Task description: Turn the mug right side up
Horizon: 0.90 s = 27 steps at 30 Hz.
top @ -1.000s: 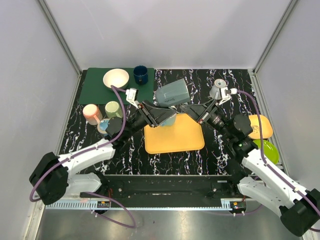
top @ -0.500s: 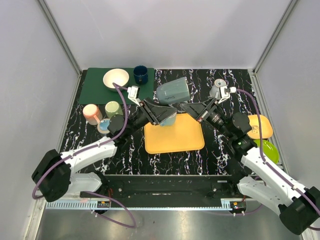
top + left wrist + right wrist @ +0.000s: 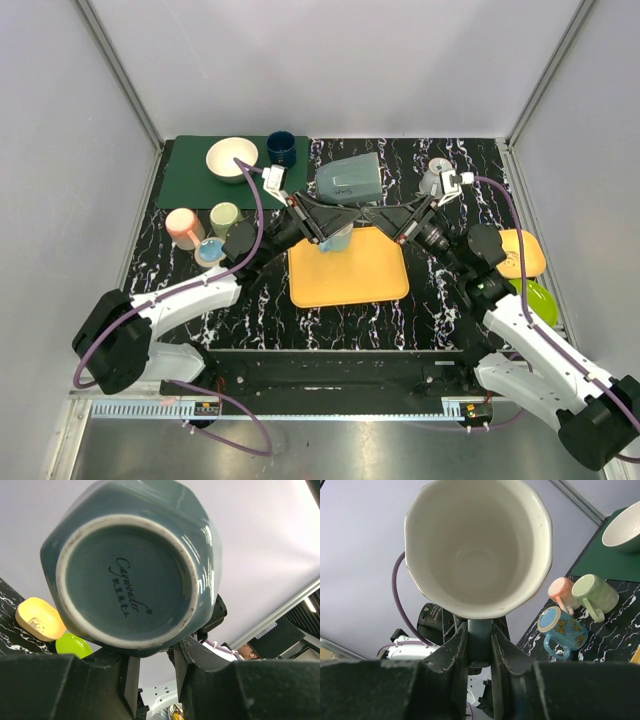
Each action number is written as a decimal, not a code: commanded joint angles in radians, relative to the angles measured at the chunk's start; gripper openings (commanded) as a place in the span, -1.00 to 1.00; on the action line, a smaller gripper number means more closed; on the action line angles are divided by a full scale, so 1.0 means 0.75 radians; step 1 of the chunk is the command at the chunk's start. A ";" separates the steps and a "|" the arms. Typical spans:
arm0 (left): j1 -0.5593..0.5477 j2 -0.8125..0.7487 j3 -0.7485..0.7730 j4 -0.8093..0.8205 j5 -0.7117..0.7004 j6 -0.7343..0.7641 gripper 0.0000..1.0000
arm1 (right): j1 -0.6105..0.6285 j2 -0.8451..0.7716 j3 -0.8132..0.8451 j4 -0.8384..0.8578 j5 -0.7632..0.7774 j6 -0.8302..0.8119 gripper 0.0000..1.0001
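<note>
The blue-grey faceted mug (image 3: pixel 350 180) hangs in the air above the far edge of the orange tray (image 3: pixel 350 285), lying on its side between both grippers. My right gripper (image 3: pixel 368 213) is shut on the mug's handle (image 3: pixel 481 630); the cream inside of the mug (image 3: pixel 477 545) faces the right wrist camera. My left gripper (image 3: pixel 338 220) sits just under the mug's base (image 3: pixel 127 575), which faces the left wrist camera. The left fingers (image 3: pixel 131 677) stand apart with only background between them.
A green mat (image 3: pixel 195 185) at the back left bears a cream bowl (image 3: pixel 232 157) and a dark blue cup (image 3: pixel 281 150). Pink (image 3: pixel 184 226), green (image 3: pixel 226 217) and blue butterfly (image 3: pixel 208 250) mugs stand left. Orange (image 3: pixel 525 252) and green (image 3: pixel 538 300) plates lie right.
The mug has turned a little. The left gripper has moved farther in under it. The right gripper stays shut on the handle.
</note>
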 commanded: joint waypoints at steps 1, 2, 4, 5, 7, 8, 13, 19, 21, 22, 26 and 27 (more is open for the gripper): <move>-0.004 -0.006 0.117 0.202 0.029 -0.008 -0.44 | 0.020 -0.025 0.043 -0.015 -0.183 -0.063 -1.00; -0.004 -0.010 0.117 0.202 0.031 -0.008 -0.52 | 0.020 -0.031 0.043 -0.048 -0.193 -0.074 -1.00; -0.004 -0.012 0.119 0.204 0.031 -0.012 -0.79 | 0.020 -0.047 0.051 -0.093 -0.199 -0.127 -1.00; -0.004 -0.014 0.119 0.204 0.029 -0.014 -0.94 | 0.020 -0.053 0.061 -0.145 -0.203 -0.147 -1.00; -0.004 -0.014 0.111 0.210 0.021 -0.032 -1.00 | 0.020 -0.070 0.071 -0.199 -0.207 -0.216 -1.00; -0.002 -0.008 0.111 0.230 0.020 -0.039 -1.00 | 0.020 -0.076 0.086 -0.266 -0.205 -0.247 -1.00; 0.016 0.029 0.095 0.263 0.014 -0.165 -0.89 | 0.020 -0.137 0.096 -0.430 -0.154 -0.415 -1.00; 0.018 0.109 0.099 0.435 0.031 -0.276 -0.30 | 0.018 -0.184 0.051 -0.443 -0.117 -0.454 -1.00; 0.018 0.111 0.097 0.457 0.016 -0.276 -0.28 | 0.020 -0.186 0.039 -0.434 -0.121 -0.460 -1.00; 0.018 0.109 0.095 0.464 0.010 -0.274 -0.28 | 0.018 -0.188 0.037 -0.432 -0.125 -0.460 -1.00; 0.018 0.098 0.105 0.443 0.016 -0.253 -0.72 | 0.020 -0.188 0.020 -0.414 -0.136 -0.456 -1.00; 0.018 0.096 0.103 0.443 0.014 -0.247 -1.00 | 0.018 -0.188 0.020 -0.410 -0.140 -0.458 -1.00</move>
